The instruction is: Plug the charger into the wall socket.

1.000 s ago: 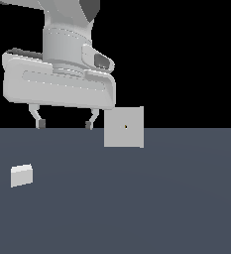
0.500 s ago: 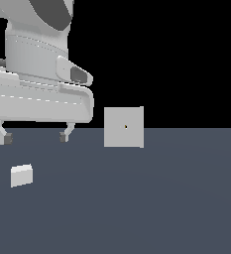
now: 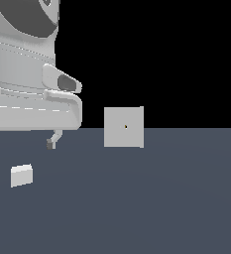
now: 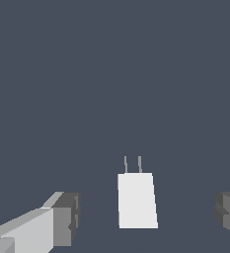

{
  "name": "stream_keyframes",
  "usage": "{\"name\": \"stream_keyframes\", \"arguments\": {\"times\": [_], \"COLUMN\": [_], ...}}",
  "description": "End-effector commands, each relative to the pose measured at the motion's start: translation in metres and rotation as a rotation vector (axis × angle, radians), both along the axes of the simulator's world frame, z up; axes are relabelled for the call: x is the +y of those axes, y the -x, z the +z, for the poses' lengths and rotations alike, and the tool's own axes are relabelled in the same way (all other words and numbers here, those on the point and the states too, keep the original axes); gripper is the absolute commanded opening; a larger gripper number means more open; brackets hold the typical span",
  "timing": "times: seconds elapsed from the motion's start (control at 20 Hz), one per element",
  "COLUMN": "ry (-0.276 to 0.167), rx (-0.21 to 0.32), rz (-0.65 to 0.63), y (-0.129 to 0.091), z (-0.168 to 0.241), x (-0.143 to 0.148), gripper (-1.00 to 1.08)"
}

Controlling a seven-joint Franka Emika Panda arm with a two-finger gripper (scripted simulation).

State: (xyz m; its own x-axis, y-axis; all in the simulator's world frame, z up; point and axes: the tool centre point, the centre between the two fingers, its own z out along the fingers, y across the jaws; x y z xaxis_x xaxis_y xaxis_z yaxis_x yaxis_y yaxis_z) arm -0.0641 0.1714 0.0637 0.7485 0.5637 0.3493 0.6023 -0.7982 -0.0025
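Charger: small white block (image 3: 21, 175) lying on the dark surface (image 3: 151, 208), below the pincer and untouched by it; in the wrist view the charger (image 4: 136, 200) sits between the two fingertips, nearer the light-coloured one, with clear gaps on both sides.
Charger prongs: two thin pins (image 4: 132, 164) stick out of one short end, pointing away from the pincer's body in the wrist view.
Pincer: spread wide (image 4: 146, 222), holding nothing; in the exterior view one fingertip (image 3: 51, 143) hangs down from the big grey hand, the other is only just seen at the frame's edge.
Pincer height: the fingertips sit above the charger, apart from it, in the exterior view.
Wall socket: flat light-grey square panel (image 3: 123, 127) standing upright at the far edge of the surface, with a tiny dark dot at its centre; it is off to the exterior view's right of the pincer, well apart from the charger.
Arm: large pale housing (image 3: 23, 74) fills the upper part of the exterior view's left.
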Motion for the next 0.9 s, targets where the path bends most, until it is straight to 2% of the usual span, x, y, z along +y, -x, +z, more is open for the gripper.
{"name": "stream_keyframes", "arguments": {"times": [0.0,0.35,0.85], "ry": [-0.001,0.000,0.001], "rx": [-0.005,-0.003,-0.005], "rz": [0.008,0.006,0.009], "y": [0.001,0.001,0.002], "z": [-0.001,-0.008,-0.046], "x": [0.002,0.001,0.001], "gripper": [1.00,1.00,1.00]}}
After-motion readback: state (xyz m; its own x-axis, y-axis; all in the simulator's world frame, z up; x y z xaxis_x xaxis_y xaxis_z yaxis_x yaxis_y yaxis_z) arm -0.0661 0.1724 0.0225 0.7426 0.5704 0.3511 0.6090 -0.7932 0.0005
